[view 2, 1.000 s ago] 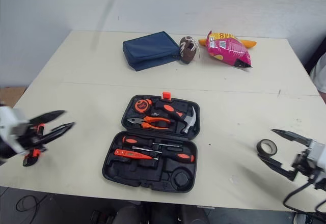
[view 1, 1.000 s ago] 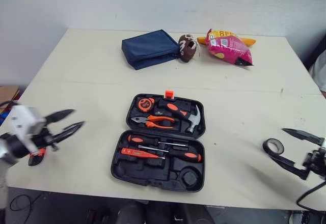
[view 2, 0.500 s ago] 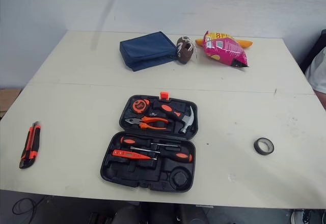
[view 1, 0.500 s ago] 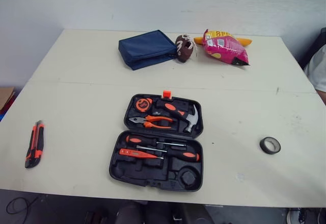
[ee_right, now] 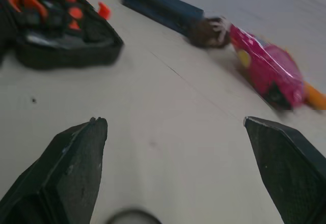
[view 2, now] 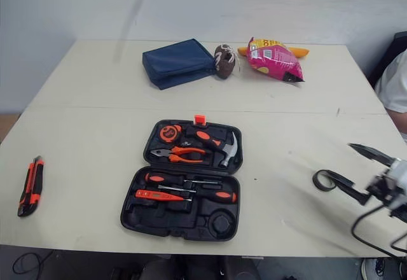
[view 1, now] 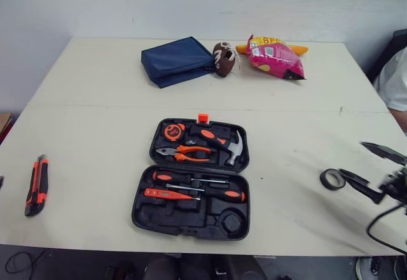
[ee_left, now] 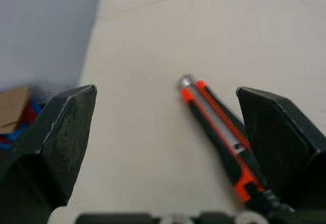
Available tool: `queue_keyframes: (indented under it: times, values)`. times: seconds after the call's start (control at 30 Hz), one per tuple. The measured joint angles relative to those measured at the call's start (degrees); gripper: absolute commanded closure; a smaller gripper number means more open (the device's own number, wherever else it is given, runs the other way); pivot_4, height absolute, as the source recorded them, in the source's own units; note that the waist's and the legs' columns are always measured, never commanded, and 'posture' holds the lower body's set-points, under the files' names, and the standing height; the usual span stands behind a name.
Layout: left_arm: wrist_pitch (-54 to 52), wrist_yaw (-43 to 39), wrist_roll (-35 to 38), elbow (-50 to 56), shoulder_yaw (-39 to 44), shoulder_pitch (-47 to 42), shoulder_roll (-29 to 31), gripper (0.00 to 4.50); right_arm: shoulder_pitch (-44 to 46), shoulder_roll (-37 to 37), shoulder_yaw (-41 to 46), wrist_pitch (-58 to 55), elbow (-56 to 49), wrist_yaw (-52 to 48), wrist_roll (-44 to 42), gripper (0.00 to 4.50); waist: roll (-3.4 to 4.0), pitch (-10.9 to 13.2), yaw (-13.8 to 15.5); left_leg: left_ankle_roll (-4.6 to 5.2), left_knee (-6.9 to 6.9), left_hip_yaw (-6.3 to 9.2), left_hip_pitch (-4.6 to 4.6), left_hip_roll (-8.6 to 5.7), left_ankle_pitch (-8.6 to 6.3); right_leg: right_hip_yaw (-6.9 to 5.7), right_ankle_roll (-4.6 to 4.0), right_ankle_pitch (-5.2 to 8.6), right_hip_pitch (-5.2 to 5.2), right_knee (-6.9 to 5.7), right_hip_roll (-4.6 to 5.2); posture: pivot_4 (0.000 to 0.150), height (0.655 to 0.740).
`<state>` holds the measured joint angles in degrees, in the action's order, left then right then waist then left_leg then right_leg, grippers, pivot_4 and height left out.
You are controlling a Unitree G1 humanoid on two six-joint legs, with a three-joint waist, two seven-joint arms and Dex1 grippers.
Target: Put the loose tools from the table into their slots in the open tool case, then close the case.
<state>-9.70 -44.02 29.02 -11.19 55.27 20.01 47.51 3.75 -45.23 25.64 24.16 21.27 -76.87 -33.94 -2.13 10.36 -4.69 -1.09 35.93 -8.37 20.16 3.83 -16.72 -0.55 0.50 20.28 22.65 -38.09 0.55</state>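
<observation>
The open black tool case lies mid-table holding a tape measure, pliers, a hammer and screwdrivers. An orange-and-black utility knife lies loose near the table's left edge. In the left wrist view my left gripper is open above the table, with the knife beside its right finger. A black tape roll lies loose at the right. My right gripper is open above the table near the roll, its lower finger overlapping the ring in the head views. The roll's rim shows between the fingers in the right wrist view.
A blue pouch, a small brown football and a pink snack bag lie at the table's far side. A person's white sleeve is at the right edge. A cable hangs below my right gripper.
The head camera has shifted a little. My right gripper, out of the head views half a second ago, has come back near the tape roll. The tools and case lie as before.
</observation>
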Motion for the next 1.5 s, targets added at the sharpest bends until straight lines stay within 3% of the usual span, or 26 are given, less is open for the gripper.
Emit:
queue_keyframes:
  times: [0.13,0.23,0.4,0.53,0.8,1.23,1.5]
  values:
    - [-21.69,9.60,6.51,18.79,1.15,5.47,-2.34,0.03,2.99,5.79,-9.10,-5.65,-12.37,-0.36,-1.39,0.00,-0.10,-0.02,0.16,-0.01,0.01,0.08,0.06,0.02,-0.03,-0.03,0.03,0.03,-0.03,0.05,0.02,0.150,0.7400]
    - [-38.33,20.85,11.44,29.70,4.45,4.28,-3.27,0.03,5.59,9.15,-14.56,-6.83,-15.10,-2.57,-1.38,0.00,-0.08,0.01,0.55,0.07,0.11,0.08,0.05,-0.05,-0.04,-0.02,0.05,0.02,-0.08,0.03,0.07,0.150,0.7400]
    - [-60.02,33.98,17.14,39.82,7.25,-1.58,-5.20,0.03,7.81,11.73,-18.07,-6.83,-16.32,-6.28,-1.58,0.00,-0.08,0.01,1.30,0.01,0.16,0.08,0.00,-0.06,0.01,-0.02,0.05,0.00,-0.13,0.01,0.06,0.150,0.7400]
    - [-68.97,38.86,17.96,42.05,6.46,-7.67,-5.87,0.03,9.40,14.87,-19.70,-7.21,-16.60,-8.49,-3.31,0.00,-0.13,0.00,1.53,-0.07,0.20,0.12,-0.03,-0.05,0.07,-0.03,0.01,0.00,-0.14,-0.06,0.01,0.150,0.7400]
    - [-71.39,39.20,13.06,32.26,-0.39,-13.74,-4.43,0.03,10.45,16.62,-21.31,-8.27,-19.29,-7.80,-3.07,0.00,-0.12,0.00,1.31,-0.12,0.19,0.10,-0.04,-0.05,0.10,-0.02,-0.07,0.01,-0.09,-0.12,0.02,0.150,0.7400]
    - [-61.80,32.53,3.63,16.56,-16.50,-21.26,0.40,0.03,8.18,16.63,-22.91,-9.49,-24.61,-3.38,-0.94,0.00,-0.17,-0.03,1.47,-0.12,0.16,0.09,-0.01,-0.06,0.06,-0.07,-0.12,0.04,-0.06,-0.12,0.09,0.150,0.7400]
    - [-61.71,31.26,1.90,13.39,-17.53,-23.95,0.72,0.03,8.22,16.57,-22.96,-10.77,-25.66,-2.38,-0.76,0.00,-0.15,-0.02,1.62,-0.04,0.17,0.11,-0.06,-0.06,0.08,-0.09,-0.15,0.06,-0.04,-0.32,0.11,0.150,0.7400]
